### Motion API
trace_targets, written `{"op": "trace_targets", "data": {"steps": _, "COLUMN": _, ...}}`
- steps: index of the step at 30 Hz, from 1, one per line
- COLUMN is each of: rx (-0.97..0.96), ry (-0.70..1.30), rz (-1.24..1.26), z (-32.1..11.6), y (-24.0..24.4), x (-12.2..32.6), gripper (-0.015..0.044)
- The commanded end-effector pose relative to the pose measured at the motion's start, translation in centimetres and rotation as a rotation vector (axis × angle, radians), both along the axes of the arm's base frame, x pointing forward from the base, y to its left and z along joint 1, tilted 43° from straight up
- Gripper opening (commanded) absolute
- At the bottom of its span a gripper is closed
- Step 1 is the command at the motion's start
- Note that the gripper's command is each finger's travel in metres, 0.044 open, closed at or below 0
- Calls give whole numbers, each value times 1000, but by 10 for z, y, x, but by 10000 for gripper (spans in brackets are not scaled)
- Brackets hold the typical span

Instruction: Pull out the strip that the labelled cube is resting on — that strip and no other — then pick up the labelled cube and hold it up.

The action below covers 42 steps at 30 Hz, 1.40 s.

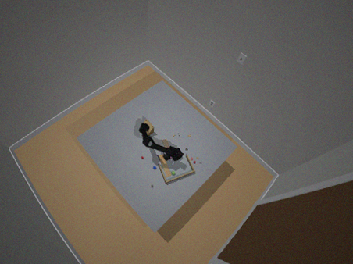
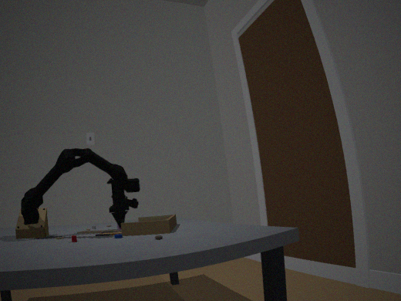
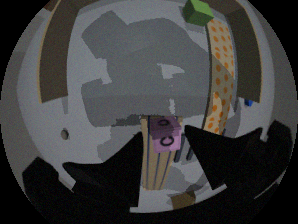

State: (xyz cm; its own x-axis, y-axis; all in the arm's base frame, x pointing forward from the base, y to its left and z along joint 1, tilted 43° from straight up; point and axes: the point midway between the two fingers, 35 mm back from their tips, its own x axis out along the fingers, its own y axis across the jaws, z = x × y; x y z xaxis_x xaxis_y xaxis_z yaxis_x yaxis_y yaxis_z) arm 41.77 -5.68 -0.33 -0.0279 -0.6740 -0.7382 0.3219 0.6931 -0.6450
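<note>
Fingers of the gripper (image 1: 166, 158) (image 2: 120, 225) (image 3: 164, 131) stood about half open, pointing down, 1 on each side of the pink cube (image 3: 166, 140). Gaps showed beside it, so nothing was gripped. The cube (dark marks on 2 of its faces) sat on the far end of a pale strip with dark lines running along it. 2 dark bars (image 3: 180, 148) lay to one side, and past them ran a board (image 1: 168, 170) (image 3: 220, 75) with orange spots. A green cube (image 1: 173, 172) (image 3: 198, 12) was at its far end, within the wooden frame (image 1: 181, 176) (image 2: 148, 228) (image 3: 251, 50). On the table (image 1: 117, 168) (image 2: 173, 259), a blue piece (image 1: 154, 168) (image 2: 118, 236) (image 3: 249, 102) lay outside the frame, and a red piece (image 1: 142, 157) (image 2: 74, 238) lay nearer the arm's base (image 2: 23, 234).
</note>
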Motion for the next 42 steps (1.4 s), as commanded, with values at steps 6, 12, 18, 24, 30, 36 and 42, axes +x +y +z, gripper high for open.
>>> {"op": "trace_targets", "data": {"steps": 6, "rx": -5, "ry": 12, "rz": 6, "z": -8, "y": -7, "x": -3, "gripper": 250}}
{"op": "trace_targets", "data": {"steps": 12, "rx": -1, "ry": 3, "rz": -2, "z": -6, "y": -6, "x": -1, "gripper": 138}}
{"op": "trace_targets", "data": {"steps": 18, "rx": -1, "ry": 3, "rz": -2, "z": -6, "y": -6, "x": -1, "gripper": 79}}
{"op": "trace_targets", "data": {"steps": 24, "rx": -1, "ry": 6, "rz": 0, "z": 2, "y": 4, "x": -15, "gripper": 0}}
{"op": "trace_targets", "data": {"steps": 30, "rx": -1, "ry": 11, "rz": 4, "z": 14, "y": 20, "x": -40, "gripper": 0}}
{"op": "trace_targets", "data": {"steps": 36, "rx": -3, "ry": 16, "rz": 6, "z": 22, "y": 29, "x": -60, "gripper": 0}}
{"op": "trace_targets", "data": {"steps": 42, "rx": -3, "ry": 16, "rz": 6, "z": 22, "y": 31, "x": -69, "gripper": 0}}
